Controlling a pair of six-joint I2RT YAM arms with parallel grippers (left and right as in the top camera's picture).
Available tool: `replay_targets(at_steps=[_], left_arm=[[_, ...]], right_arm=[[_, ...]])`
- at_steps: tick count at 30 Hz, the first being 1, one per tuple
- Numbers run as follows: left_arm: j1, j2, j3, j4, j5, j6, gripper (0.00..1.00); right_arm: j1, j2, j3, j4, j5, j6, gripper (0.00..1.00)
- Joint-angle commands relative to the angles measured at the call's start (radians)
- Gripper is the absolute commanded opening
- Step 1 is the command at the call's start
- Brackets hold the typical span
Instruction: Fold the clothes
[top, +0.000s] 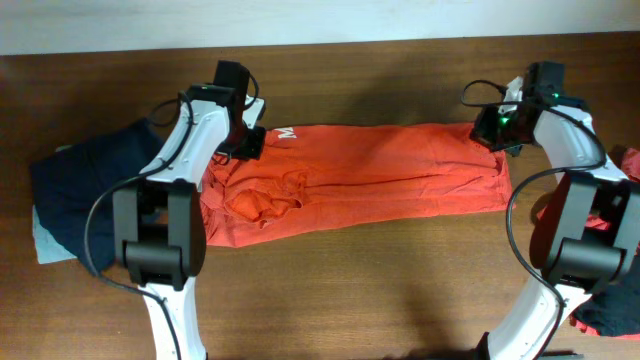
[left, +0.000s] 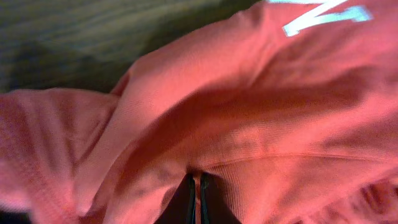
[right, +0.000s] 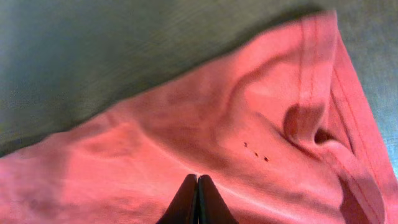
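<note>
The left hand (left: 198, 185) and right hand (right: 198, 184) each pinch the far edge of the shirt (top: 380, 175), one per end, likely to pull it straight.

White arm shells (top: 195, 135), black joints (top: 155, 235), looping black cables (top: 507, 222), a green light (top: 504, 120), dark pincers (left: 196, 199) (right: 198, 199)

Brown wooden table (top: 400, 290) with visible grain, pale band (top: 300, 20) beyond its far edge

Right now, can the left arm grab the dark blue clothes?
Probably not yet: the left end effector is shut on the orange shirt. The dark blue clothes lie uncovered nearby; after letting go, likely yes.
</note>
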Motion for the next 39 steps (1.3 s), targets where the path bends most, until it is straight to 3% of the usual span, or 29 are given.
replay_targets(at_steps=[1, 6, 11, 18, 22, 25, 26, 30, 31, 34, 37, 39], left_arm=[[-0.001, 0.032, -0.002, 0.057, -0.008, 0.040, 0.05], [-0.001, 0.085, -0.002, 0.163, -0.056, 0.054, 0.05], [0.000, 0.151, -0.002, 0.178, -0.068, 0.058, 0.05], [0.031, 0.166, -0.002, 0.193, -0.206, 0.058, 0.05], [0.051, 0.165, 0.027, 0.195, -0.206, 0.058, 0.05], [0.049, 0.162, 0.141, 0.141, -0.206, 0.061, 0.06], [0.045, 0.160, 0.187, 0.115, -0.206, 0.061, 0.09], [0.034, 0.152, 0.459, -0.100, -0.205, 0.060, 0.45], [0.034, 0.152, 0.507, -0.155, -0.205, 0.060, 0.47], [0.034, 0.152, 0.615, -0.317, -0.200, 0.002, 0.46], [0.031, 0.152, 0.618, -0.442, -0.070, -0.019, 0.16], [0.025, 0.152, 0.586, -0.478, -0.028, -0.018, 0.14]], right_arm=[[0.010, 0.025, 0.005, -0.101, 0.233, 0.153, 0.04], [0.011, 0.031, -0.035, -0.132, 0.274, 0.154, 0.04], [0.009, 0.064, -0.048, -0.114, 0.339, 0.155, 0.04], [-0.064, 0.077, -0.051, -0.175, 0.503, 0.144, 0.04], [-0.134, 0.077, -0.043, -0.182, 0.439, 0.134, 0.04], [-0.154, 0.071, -0.002, -0.190, 0.264, 0.007, 0.06], [-0.155, 0.064, 0.023, -0.210, 0.231, 0.004, 0.08], [-0.151, -0.006, 0.134, -0.288, 0.119, -0.018, 0.13], [-0.151, -0.024, 0.153, -0.307, 0.095, -0.018, 0.13], [-0.134, -0.072, 0.180, -0.344, -0.003, -0.023, 0.13], [-0.059, -0.074, 0.174, -0.359, -0.135, -0.125, 0.13], [0.026, -0.073, 0.162, -0.359, -0.134, -0.191, 0.18]])
